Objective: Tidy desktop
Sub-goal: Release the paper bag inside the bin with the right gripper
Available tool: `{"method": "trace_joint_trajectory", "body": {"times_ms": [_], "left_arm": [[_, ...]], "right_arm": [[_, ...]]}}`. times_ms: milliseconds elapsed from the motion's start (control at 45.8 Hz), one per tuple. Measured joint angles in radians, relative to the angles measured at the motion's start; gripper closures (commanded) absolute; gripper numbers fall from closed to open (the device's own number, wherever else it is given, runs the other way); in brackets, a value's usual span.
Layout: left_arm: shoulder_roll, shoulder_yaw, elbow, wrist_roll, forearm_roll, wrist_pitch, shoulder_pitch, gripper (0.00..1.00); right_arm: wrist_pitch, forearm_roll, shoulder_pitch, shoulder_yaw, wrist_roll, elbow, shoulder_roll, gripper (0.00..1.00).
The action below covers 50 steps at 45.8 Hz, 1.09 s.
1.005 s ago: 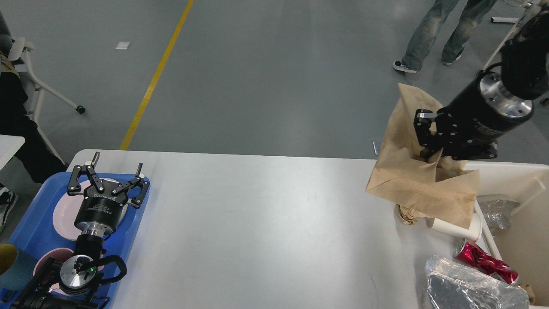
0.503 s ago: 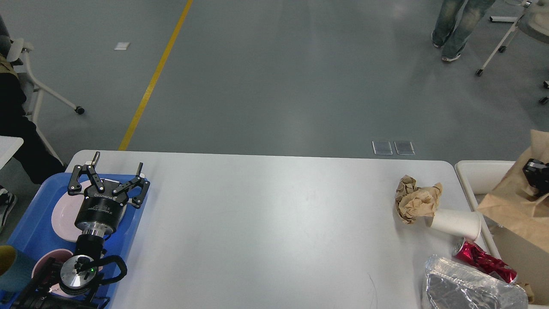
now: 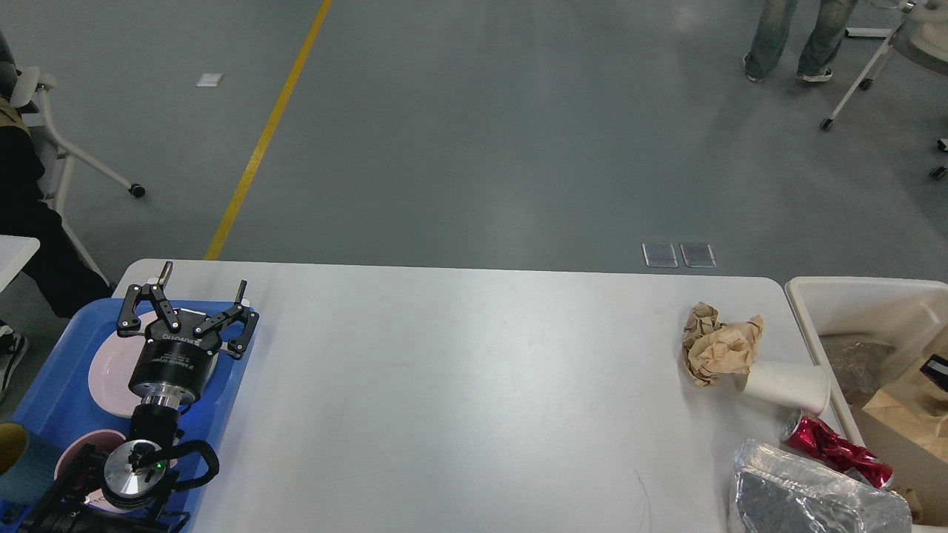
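Observation:
The white desktop (image 3: 459,400) fills the lower view. On its right end lie a crumpled brown paper ball (image 3: 717,352), a white paper cup on its side (image 3: 785,385), a crushed red can (image 3: 829,448) and a foil container (image 3: 807,500). My left gripper (image 3: 204,275) is open and empty, hovering over the blue tray (image 3: 52,385) at the left. Only a small black part of my right gripper (image 3: 935,366) shows at the right edge, down inside the cream bin (image 3: 837,292), beside a brown paper bag (image 3: 900,414). Its fingers are hidden.
The blue tray holds two pink plates (image 3: 107,370) and a teal cup (image 3: 18,459) at the left edge. The bin also holds grey crumpled waste (image 3: 852,359). A person's legs (image 3: 792,37) and a wheeled chair base (image 3: 874,66) stand on the floor beyond.
My right arm has carried the brown paper bag from above the table's right end to the right and down into the bin, uncovering the paper ball and cup. The left arm has not moved.

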Motion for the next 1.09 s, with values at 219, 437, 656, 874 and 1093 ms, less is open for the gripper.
{"method": "trace_joint_trajectory", "body": {"times_ms": [219,437,656,874,1093], "left_arm": [[0.0,0.001,0.0,0.0,0.0,0.0,0.0,0.04],[0.0,0.001,0.0,0.0,0.0,0.0,0.0,0.04],[0.0,0.0,0.0,0.0,0.0,0.0,0.0,0.04],[0.0,0.0,0.0,0.0,0.0,0.0,0.0,0.04],[0.0,0.0,0.0,0.0,0.0,0.0,0.0,0.04]], "right_arm": [[-0.053,0.0,-0.208,0.047,-0.021,-0.231,0.109,1.0],[-0.083,0.0,-0.275,0.052,-0.032,-0.248,0.159,1.0],[-0.086,-0.001,-0.286,0.057,-0.034,-0.249,0.172,0.56],[-0.19,0.0,-0.284,0.056,-0.031,-0.246,0.168,0.0],[-0.223,-0.002,-0.284,0.057,-0.029,-0.234,0.171,0.0]]}}
